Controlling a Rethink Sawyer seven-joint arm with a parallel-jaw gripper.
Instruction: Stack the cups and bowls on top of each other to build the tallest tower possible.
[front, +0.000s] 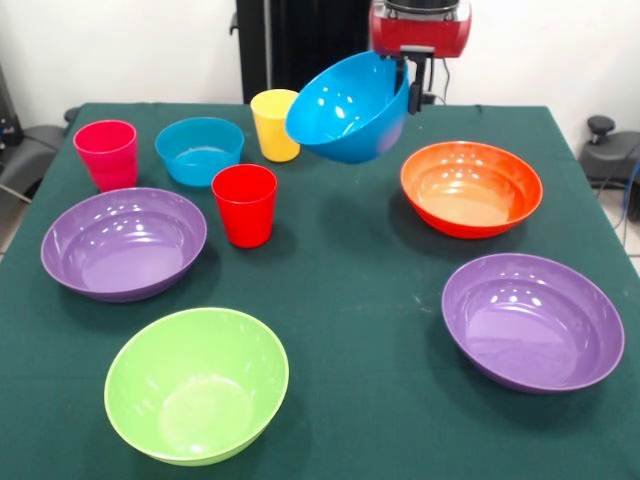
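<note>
Front view only. Counter (350, 290) is covered in dark green cloth.

End effector (408, 82) enters from the top edge, red housing above it. It is clenched on the rim of the deep blue bowl (350, 108), at the bowl's right-hand edge in this view. The bowl hangs clear of the counter, tilted steeply so its opening faces the camera and slightly left. Its shadow falls on the cloth below.

Nothing is stacked; every other piece sits alone and upright on the counter:
- yellow cup (274, 124), just left of the lifted bowl, partly overlapped by it in this view; contact cannot be judged.
- smaller blue bowl (199, 150), left of the yellow cup.
- pink cup (106, 153), far left, near the counter's back corner.
- red cup (244, 204), in front of the smaller blue bowl, close to it.
- left purple bowl (123, 243), just beside the red cup, below the pink cup.
- lime green bowl (196, 384), nearest the camera, left of centre.
- orange bowl (471, 188), right side, below and right of the lifted bowl.
- right purple bowl (532, 321), near right, apart from the orange bowl.
</note>
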